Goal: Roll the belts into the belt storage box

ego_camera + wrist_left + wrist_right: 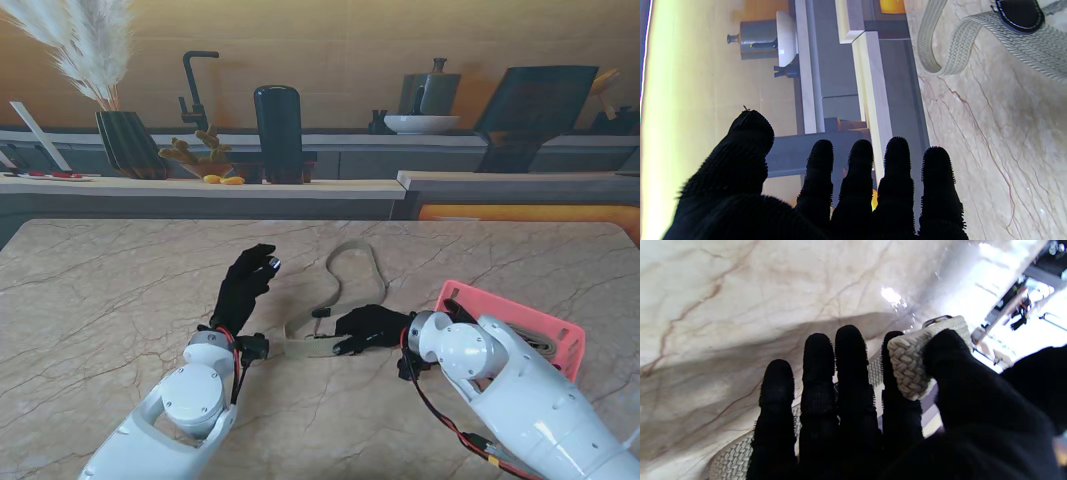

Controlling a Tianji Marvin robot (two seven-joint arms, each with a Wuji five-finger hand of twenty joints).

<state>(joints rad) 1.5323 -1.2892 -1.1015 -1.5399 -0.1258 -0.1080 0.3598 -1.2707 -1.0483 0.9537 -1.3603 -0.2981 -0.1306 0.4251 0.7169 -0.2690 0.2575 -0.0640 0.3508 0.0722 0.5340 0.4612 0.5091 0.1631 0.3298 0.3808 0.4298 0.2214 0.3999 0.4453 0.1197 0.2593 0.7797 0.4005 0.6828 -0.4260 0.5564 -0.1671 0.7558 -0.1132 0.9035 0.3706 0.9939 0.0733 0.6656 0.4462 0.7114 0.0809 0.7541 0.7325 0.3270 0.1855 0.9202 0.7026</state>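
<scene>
Stand view shows the right robot hand (368,327) pinching one end of the beige woven fabric belt (345,275), which loops across the marble tabletop (120,290); the left robot hand (245,283) hovers open beside it, with the pink plastic storage box (520,322) at right.

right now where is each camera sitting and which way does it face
Stand view: above the shoulders, looking down at the table; both arms, left hand and right hand show.
Left wrist: along open fingers toward the counter; the belt shows.
Right wrist: along the fingers; thumb and forefinger pinch the belt's end.
All three share the belt.
</scene>
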